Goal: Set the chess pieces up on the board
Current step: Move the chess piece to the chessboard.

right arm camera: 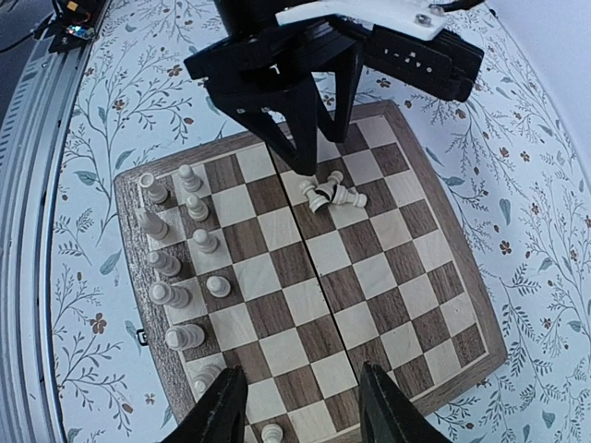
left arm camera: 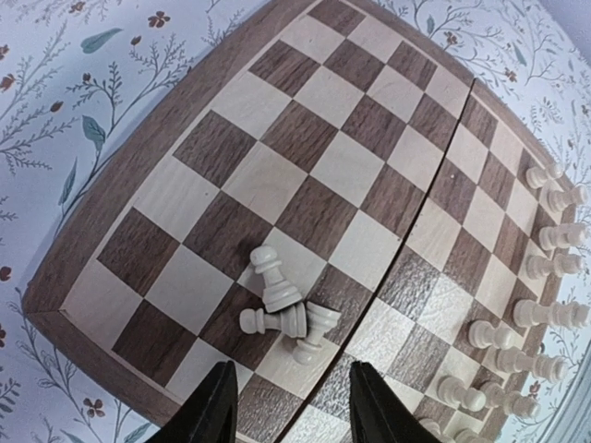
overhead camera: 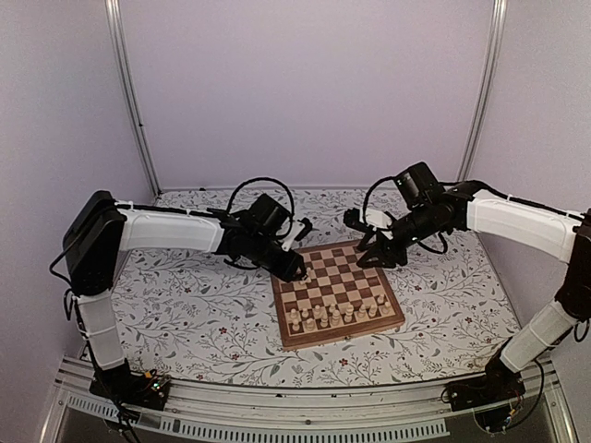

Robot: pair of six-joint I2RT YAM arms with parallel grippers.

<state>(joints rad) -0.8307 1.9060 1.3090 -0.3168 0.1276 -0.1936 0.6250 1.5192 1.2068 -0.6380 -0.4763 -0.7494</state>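
Board (overhead camera: 346, 272) centre of top view, on table (overhead camera: 185, 305). Standing pieces (overhead camera: 337, 315) rowed along board's lower edge. Three toppled pieces (left arm camera: 277, 293) heaped, touching, near board's left edge.

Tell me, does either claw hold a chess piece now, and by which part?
Neither: the left claw and the right claw both stand open, gripping nothing.

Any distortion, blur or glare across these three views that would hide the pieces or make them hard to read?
Top external: soft, even light, no glare, but the chess pieces are too small to tell apart. Left wrist: strong fisheye bows the board edges; the toppled pieces are sharp. Right wrist: same bowing; the left tool is a dark mass with little detail.
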